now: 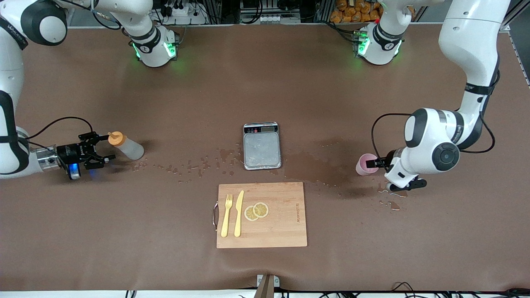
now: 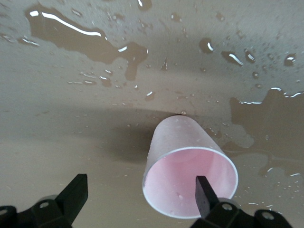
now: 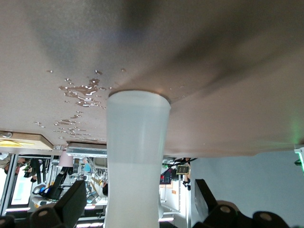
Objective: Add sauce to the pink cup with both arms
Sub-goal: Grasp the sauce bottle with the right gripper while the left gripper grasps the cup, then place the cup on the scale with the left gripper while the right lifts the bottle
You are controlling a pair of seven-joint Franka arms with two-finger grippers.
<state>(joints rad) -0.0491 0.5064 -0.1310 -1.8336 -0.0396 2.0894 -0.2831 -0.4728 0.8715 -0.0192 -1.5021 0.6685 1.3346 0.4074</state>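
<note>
A brown table covering [image 1: 265, 82] fills nearly the whole frame, wet patches darkening its centre and right. Along the top edge runs a strip of metal framing with cables [image 1: 182, 10] and a heap of orange packets [image 1: 356, 10] at upper right. Lighting is even and soft.

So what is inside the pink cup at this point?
The pink cup looks empty in the left wrist view: bare pink inner wall, perhaps a droplet. One finger of the open left tool covers part of the interior, so that part is unseen.
</note>
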